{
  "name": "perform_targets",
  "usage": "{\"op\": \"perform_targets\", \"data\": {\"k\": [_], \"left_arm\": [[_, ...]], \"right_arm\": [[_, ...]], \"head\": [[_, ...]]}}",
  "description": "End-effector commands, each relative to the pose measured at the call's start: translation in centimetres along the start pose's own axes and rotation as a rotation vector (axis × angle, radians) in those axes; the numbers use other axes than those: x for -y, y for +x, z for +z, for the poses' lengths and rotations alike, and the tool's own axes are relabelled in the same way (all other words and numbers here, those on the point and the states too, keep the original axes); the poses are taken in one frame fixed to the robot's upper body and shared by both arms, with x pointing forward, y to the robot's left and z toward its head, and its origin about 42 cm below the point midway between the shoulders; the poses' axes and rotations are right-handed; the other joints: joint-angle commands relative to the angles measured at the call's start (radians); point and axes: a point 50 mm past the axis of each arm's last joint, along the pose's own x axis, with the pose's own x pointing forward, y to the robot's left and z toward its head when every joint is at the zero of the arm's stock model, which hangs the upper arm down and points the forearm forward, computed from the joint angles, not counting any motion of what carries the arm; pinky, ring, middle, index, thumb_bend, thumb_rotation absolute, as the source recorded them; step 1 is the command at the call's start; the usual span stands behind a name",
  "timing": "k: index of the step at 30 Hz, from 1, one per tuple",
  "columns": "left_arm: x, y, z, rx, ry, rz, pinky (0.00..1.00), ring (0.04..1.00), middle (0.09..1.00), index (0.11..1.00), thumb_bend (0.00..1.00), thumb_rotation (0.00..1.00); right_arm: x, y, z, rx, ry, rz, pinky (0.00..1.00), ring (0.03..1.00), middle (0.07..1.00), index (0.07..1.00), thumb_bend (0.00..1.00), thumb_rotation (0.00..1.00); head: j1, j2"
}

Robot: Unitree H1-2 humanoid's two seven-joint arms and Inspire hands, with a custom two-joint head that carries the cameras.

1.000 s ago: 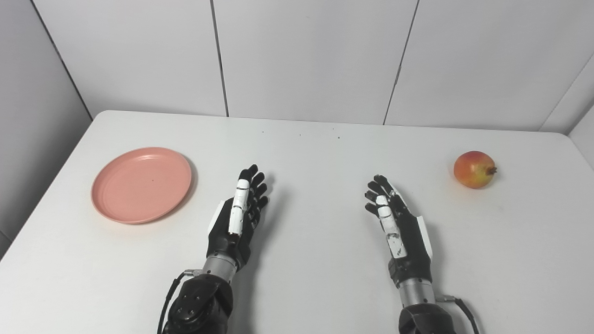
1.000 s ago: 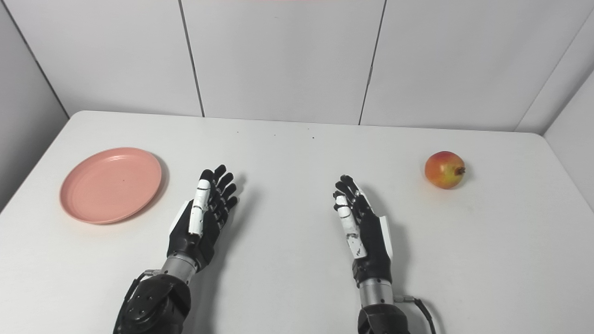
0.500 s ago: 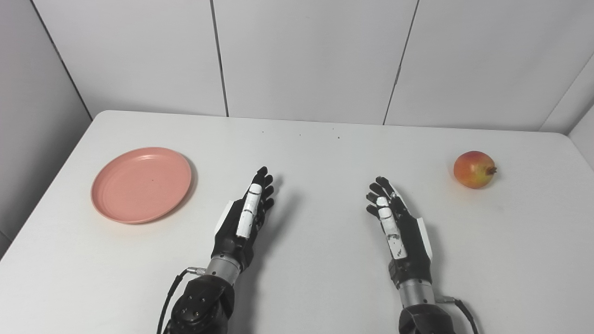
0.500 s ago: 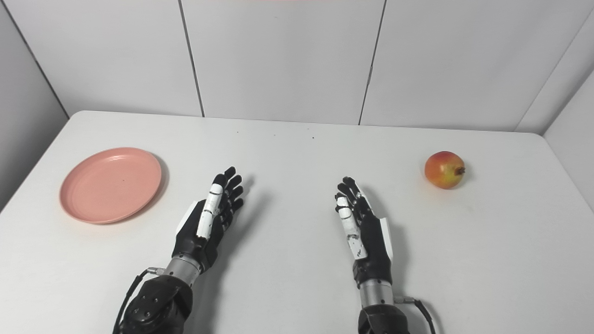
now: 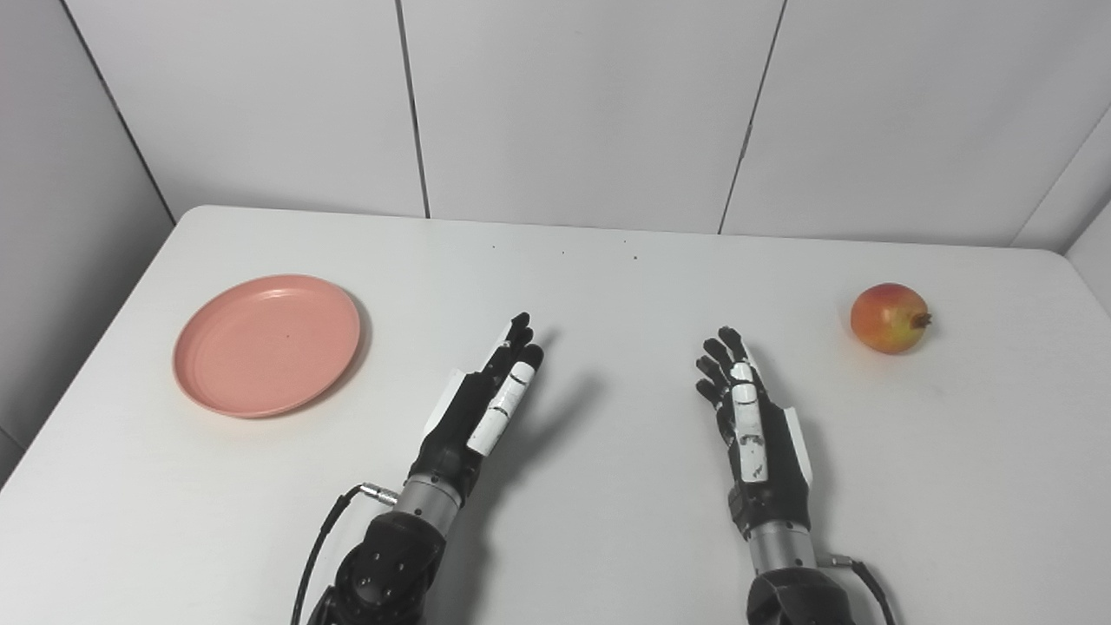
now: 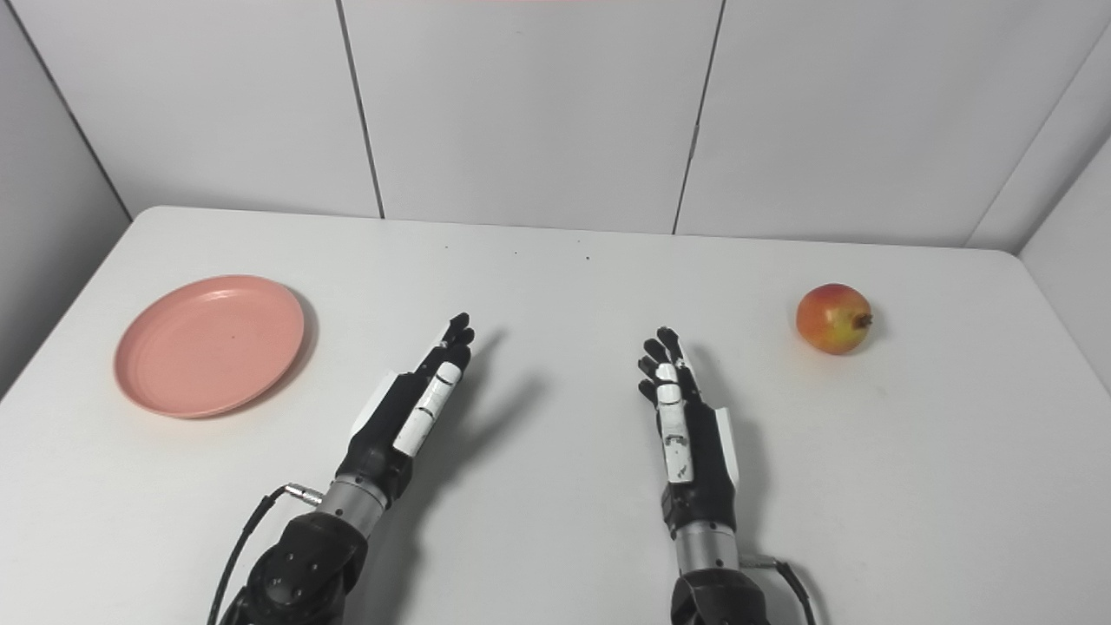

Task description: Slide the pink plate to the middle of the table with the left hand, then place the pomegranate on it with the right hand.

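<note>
Opening step, nothing yet grasped: your left hand (image 5: 486, 401) and right hand (image 5: 753, 417) hover empty, fingers extended, mid-bench (image 5: 608, 521), while the pink plate (image 5: 266, 345) lies far left and the pomegranate (image 5: 888, 305) far right; reach left for the plate's rim.

Both hands are black with white plates along the thumb and outer edge: the left hand (image 5: 482, 404) and right hand (image 5: 755, 425). Each joins a silver wrist collar and black forearm, trailing what looks like a thin black cable.
</note>
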Motion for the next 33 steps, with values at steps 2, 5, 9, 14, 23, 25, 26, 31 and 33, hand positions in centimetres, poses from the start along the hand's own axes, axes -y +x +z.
{"op": "perform_targets", "data": {"k": [2,5,9,14,23,25,26,31,33], "left_arm": [[-0.1,0.9,1.3,0.057,0.039,0.000,1.00,1.000,1.000,1.000,0.54,1.00],[-0.1,0.9,1.2,0.085,0.056,0.031,1.00,1.000,1.000,1.000,0.52,1.00],[-0.2,1.2,1.4,0.149,0.076,0.084,1.00,1.000,1.000,1.000,0.49,0.97],[-0.8,1.5,1.5,0.191,0.078,0.156,1.00,1.000,1.000,1.000,0.53,0.95],[-3.2,1.6,2.7,0.310,0.106,0.238,0.99,1.000,1.000,1.000,0.55,0.92],[-4.0,1.5,2.8,0.312,0.121,0.259,0.99,1.000,1.000,1.000,0.54,0.89],[-4.5,1.5,2.8,0.309,0.123,0.270,1.00,1.000,1.000,0.999,0.55,0.88],[-6.7,1.3,2.9,0.306,0.121,0.341,0.99,0.999,0.996,0.991,0.57,0.82],[-7.8,1.2,2.9,0.315,0.134,0.359,0.97,0.989,0.990,0.985,0.57,0.81]], "right_arm": [[-0.2,0.9,1.3,0.072,0.005,0.024,0.92,0.912,0.923,0.937,0.51,1.00],[0.1,0.9,1.2,0.069,0.002,0.023,0.92,0.913,0.923,0.936,0.51,0.99],[0.6,0.9,0.9,0.063,0.001,0.022,0.92,0.910,0.920,0.934,0.51,0.97],[1.2,0.7,0.5,0.062,0.007,0.025,0.92,0.901,0.911,0.925,0.50,0.96],[2.0,0.8,-0.5,0.070,0.000,0.033,0.91,0.897,0.910,0.919,0.48,0.96],[2.0,0.8,-0.8,0.074,0.001,0.035,0.91,0.894,0.908,0.917,0.48,0.95],[2.0,0.8,-0.8,0.074,0.002,0.033,0.91,0.892,0.906,0.915,0.48,0.94],[1.9,0.8,-1.2,0.076,0.003,0.034,0.90,0.894,0.909,0.915,0.48,0.92],[1.8,0.8,-1.3,0.075,0.000,0.037,0.91,0.900,0.913,0.920,0.48,0.92]], "head": [[0.015,-0.009],[0.064,-0.025],[0.131,-0.045],[0.216,-0.084],[0.290,-0.137],[0.293,-0.145],[0.295,-0.151],[0.293,-0.163],[0.292,-0.167]]}}
